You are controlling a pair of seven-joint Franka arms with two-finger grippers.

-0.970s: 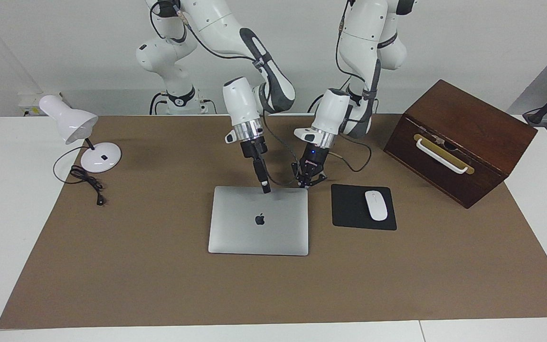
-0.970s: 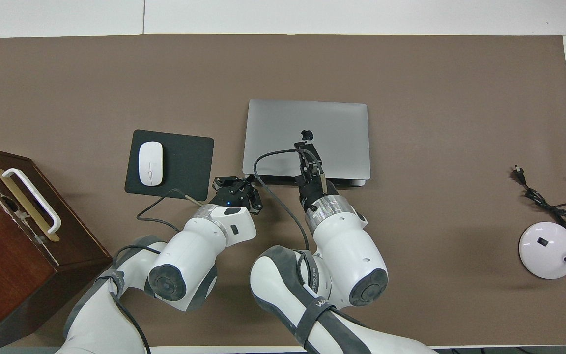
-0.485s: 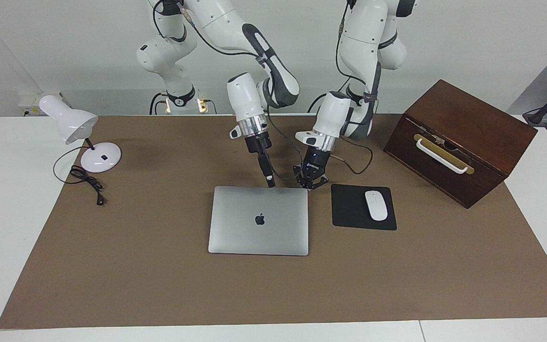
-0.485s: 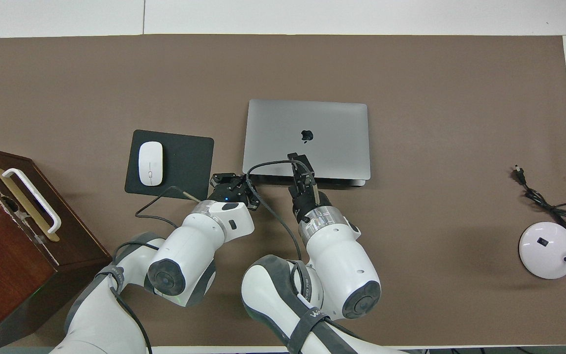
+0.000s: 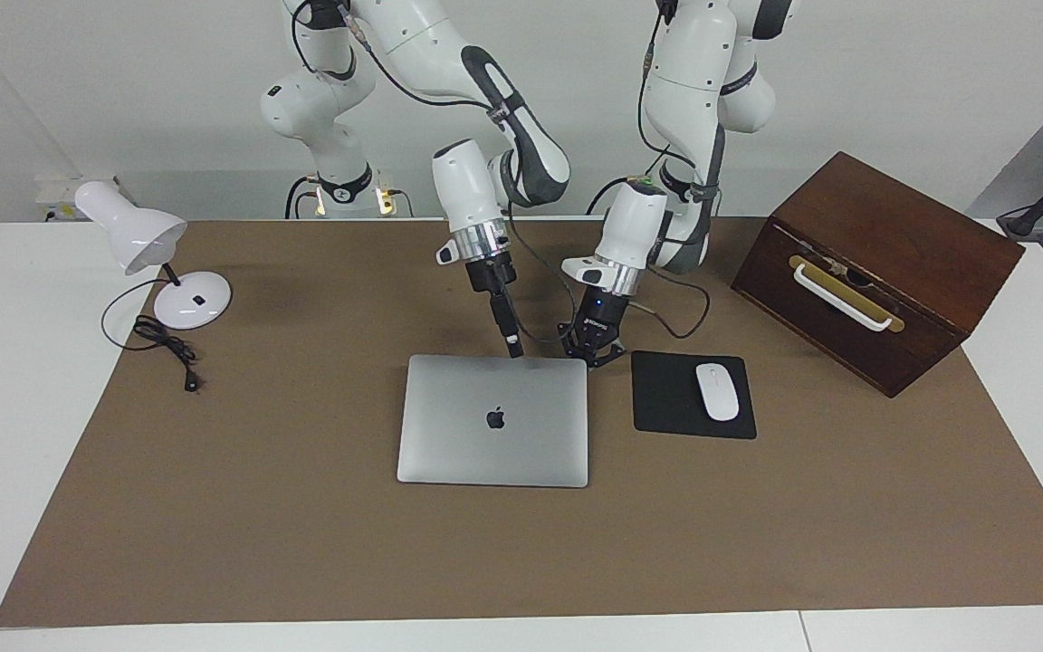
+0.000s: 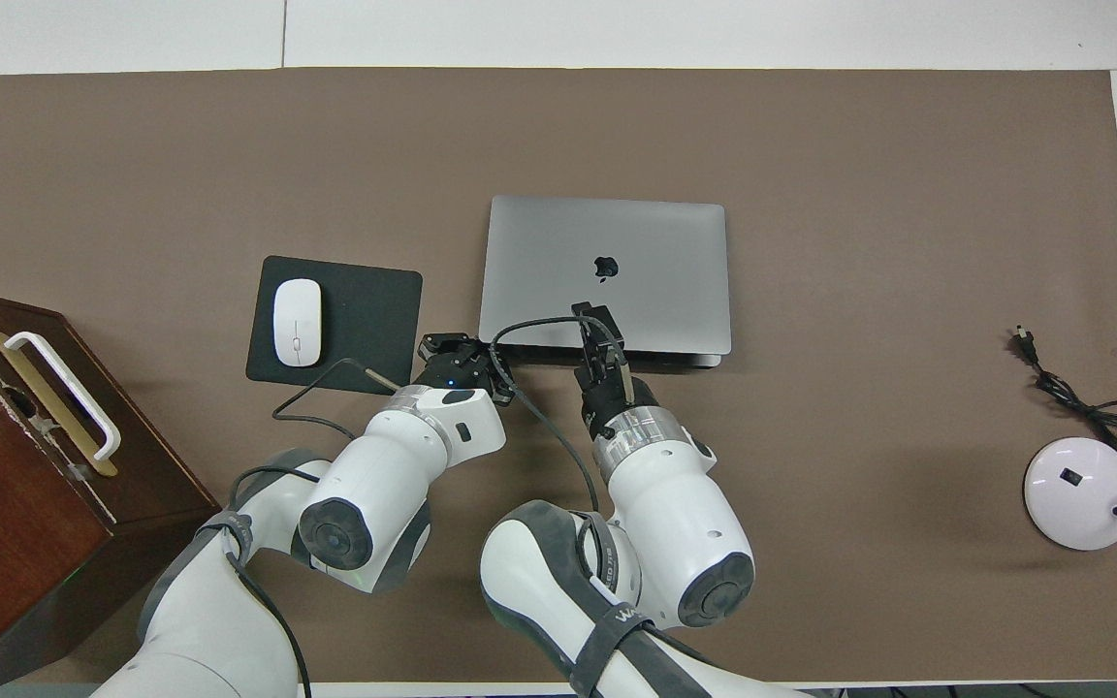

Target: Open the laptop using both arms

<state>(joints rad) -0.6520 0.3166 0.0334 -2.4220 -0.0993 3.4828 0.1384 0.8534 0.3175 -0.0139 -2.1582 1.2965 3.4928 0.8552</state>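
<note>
The silver-grey laptop [image 5: 494, 421] [image 6: 607, 276] lies closed and flat on the brown mat, its logo facing up. My left gripper [image 5: 591, 355] [image 6: 462, 351] is shut and sits low at the laptop's corner nearest the robots, toward the left arm's end, with nothing in it. My right gripper [image 5: 513, 349] [image 6: 597, 322] points steeply down at the middle of the laptop's edge nearest the robots. Whether it touches the lid does not show. A black cable loops between the two wrists.
A black mouse pad [image 5: 666, 407] with a white mouse [image 5: 717, 391] lies beside the laptop toward the left arm's end. A dark wooden box [image 5: 875, 263] stands at that end. A white desk lamp [image 5: 191, 299] and its cord [image 5: 167, 349] sit at the right arm's end.
The right gripper has drawn back from over the lid to the laptop's edge nearest the robots. The left gripper has shifted slightly closer to the laptop's corner. The laptop has stayed closed.
</note>
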